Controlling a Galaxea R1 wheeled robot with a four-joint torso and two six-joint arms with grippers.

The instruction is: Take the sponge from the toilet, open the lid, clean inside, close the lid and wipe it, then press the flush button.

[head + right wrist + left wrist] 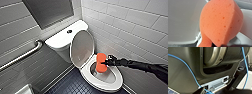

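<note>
Head view: the lid [82, 47] stands raised against the tank, baring the toilet [118, 79] bowl. The right jaws are clamped on the sponge [101, 62], poised over the bowl, probably for scrubbing. Left wrist: a blue cable [189, 70] crosses the robot's housing. Right wrist: the sponge [220, 22] looms above white ceramic.

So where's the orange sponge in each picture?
Head view: the sponge over the toilet bowl, in the right gripper.
Left wrist view: the robot's dark body and a blue cable.
Right wrist view: the sponge up close, before the lid.
Shared landmark: the raised lid.
</note>
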